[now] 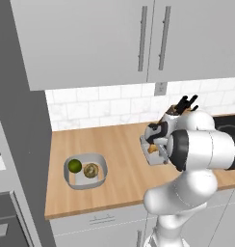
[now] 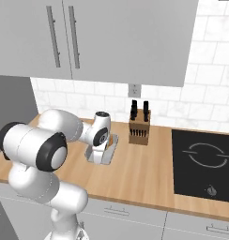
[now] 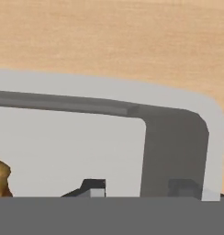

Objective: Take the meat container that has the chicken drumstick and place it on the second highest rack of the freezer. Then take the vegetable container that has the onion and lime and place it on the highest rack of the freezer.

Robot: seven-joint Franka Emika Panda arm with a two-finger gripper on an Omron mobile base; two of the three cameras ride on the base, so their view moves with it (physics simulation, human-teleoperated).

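Wooden counter [image 1: 119, 159] runs below grey wall cabinets, with a knife block [image 2: 139, 127] at the tiled backsplash. Left of that block sits the meat container [image 2: 108, 151], a shallow grey tray. The gripper [image 3: 137, 186] is lowered onto it; its dark tips straddle one wall near a corner, jaws partly closed, though a firm grip cannot be told. The chicken drumstick [image 3: 1, 180] lies golden-brown inside. Further left of the block, the vegetable container [image 1: 85, 170] holds the lime [image 1: 74, 166] and onion [image 1: 91, 170], waiting
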